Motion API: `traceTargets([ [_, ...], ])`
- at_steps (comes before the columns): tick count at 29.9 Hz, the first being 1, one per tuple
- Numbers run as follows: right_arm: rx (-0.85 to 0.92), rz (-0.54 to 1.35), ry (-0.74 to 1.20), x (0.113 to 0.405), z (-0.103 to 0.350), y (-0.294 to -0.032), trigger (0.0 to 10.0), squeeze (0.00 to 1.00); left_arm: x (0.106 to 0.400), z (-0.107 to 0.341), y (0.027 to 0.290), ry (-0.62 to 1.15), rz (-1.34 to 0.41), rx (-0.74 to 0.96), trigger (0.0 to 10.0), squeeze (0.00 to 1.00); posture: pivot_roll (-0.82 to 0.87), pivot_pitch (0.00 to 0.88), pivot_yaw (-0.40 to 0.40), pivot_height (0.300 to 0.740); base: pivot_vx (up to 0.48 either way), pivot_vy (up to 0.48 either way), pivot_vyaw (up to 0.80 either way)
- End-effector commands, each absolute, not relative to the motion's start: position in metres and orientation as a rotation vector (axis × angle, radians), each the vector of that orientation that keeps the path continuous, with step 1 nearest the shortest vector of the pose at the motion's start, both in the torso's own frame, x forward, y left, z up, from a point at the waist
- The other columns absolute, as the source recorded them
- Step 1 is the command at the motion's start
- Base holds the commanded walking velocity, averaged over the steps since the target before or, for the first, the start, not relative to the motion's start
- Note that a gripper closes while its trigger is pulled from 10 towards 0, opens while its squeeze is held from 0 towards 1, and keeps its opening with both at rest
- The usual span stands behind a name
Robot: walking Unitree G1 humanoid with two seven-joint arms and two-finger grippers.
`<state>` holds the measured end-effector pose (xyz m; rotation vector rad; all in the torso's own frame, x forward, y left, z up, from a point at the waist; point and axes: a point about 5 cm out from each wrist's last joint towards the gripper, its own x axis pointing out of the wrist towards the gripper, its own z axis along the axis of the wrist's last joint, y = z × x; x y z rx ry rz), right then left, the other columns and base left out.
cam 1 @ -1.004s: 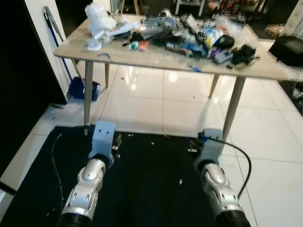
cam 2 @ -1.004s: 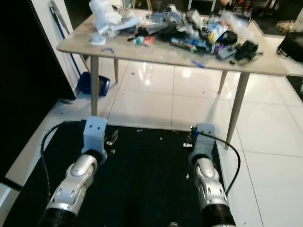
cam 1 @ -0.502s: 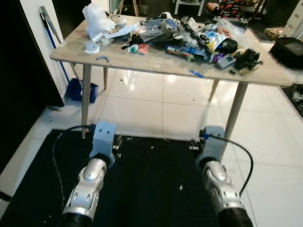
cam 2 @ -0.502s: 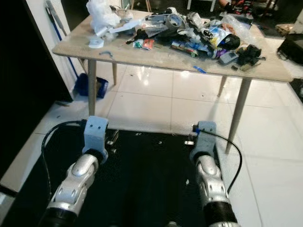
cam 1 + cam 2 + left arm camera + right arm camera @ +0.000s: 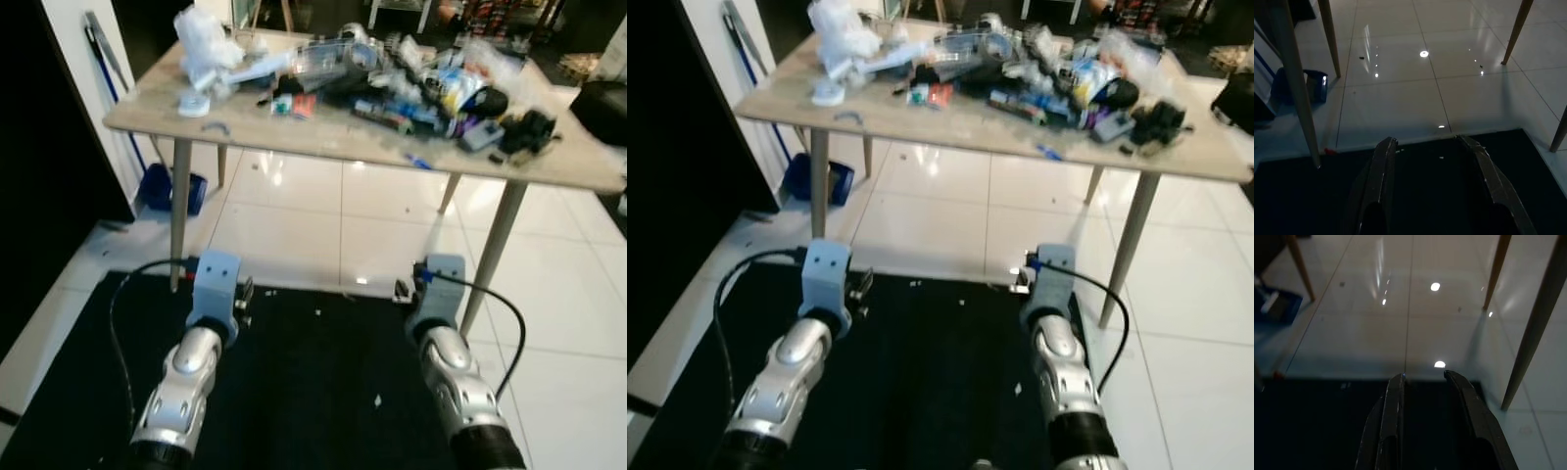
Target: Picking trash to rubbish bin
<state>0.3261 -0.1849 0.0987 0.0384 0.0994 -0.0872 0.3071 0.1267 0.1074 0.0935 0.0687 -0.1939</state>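
Trash [image 5: 411,83] lies heaped on a light wooden table [image 5: 323,135] ahead of me: wrappers, bottles and dark items, blurred. A crumpled white plastic bag [image 5: 204,44] sits at its far left corner, with a white tape roll [image 5: 193,102] near it. Both arms hang low over a black mat, well short of the table. My left gripper [image 5: 1426,142] is open, with nothing between its fingers. My right gripper [image 5: 1424,377] is open too, with a narrower gap, and holds nothing.
The black mat [image 5: 313,392] lies under my arms on glossy white tiles [image 5: 323,220]. A blue dustpan [image 5: 159,186] and a broom handle [image 5: 110,54] lean by the wall at the left. A black bag [image 5: 600,103] stands at the right. Table legs [image 5: 178,211] flank the way ahead.
The whole picture has shifted slightly and blurred as the camera moved. The table now sits a little lower in view. Both arms have moved a little.
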Motion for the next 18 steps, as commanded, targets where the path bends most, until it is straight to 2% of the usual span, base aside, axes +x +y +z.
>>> traceTargets([
  [1,0.05,-0.084,0.082,0.327,0.102,-0.182,10.0,0.0,0.306,0.105,0.131,0.077,-0.178,0.085,10.0,0.0,-0.03,0.133,-0.062,0.74,0.27,0.0,0.0],
  [9,0.044,-0.084,0.048,0.329,0.11,-0.182,10.0,0.0,0.307,0.107,0.132,0.074,-0.171,0.076,10.0,0.0,-0.04,0.136,-0.062,0.74,0.269,0.0,0.0],
  [15,0.052,-0.003,-0.118,0.331,0.137,-0.173,10.0,0.0,0.315,0.125,0.133,0.02,-0.167,0.058,10.0,0.0,-0.04,0.138,-0.063,0.74,0.269,0.0,0.0],
  [18,0.051,0.008,-0.138,0.331,0.14,-0.171,10.0,0.0,0.317,0.13,0.133,0.003,-0.166,0.055,10.0,0.0,-0.04,0.138,-0.063,0.74,0.269,0.0,0.0],
])
